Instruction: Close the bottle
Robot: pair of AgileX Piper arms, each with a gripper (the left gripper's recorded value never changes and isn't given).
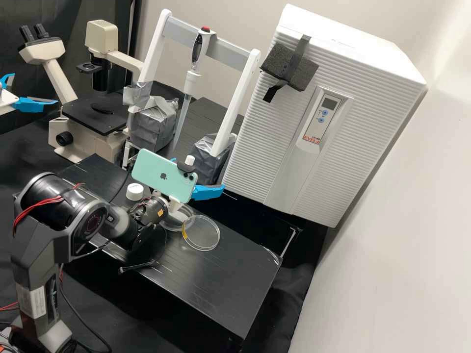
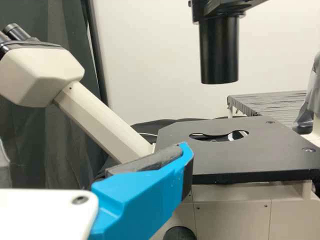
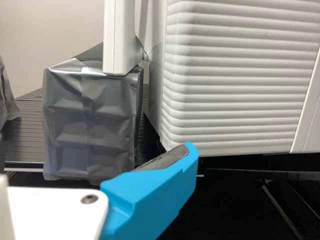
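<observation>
OK, small white plastic piece [image 1: 134, 191] sits on the black ribbed table [image 1: 230, 279]; a bottle, capped or not, or just a cap, can't tell. R gripper [image 1: 208, 191] hangs at its 3 o'clock. L gripper [image 1: 30, 103] is well apart at 10 o'clock, by the beige microscope [image 1: 78, 132]. Jaws: R open, L can't tell.

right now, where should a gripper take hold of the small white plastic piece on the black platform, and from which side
Take the white piece by its round side wall, coming straight down from above. It looks like a short cylinder resting flat on the black platform, so only the wall offers opposing faces, and the mint phone crowds one side.
</observation>
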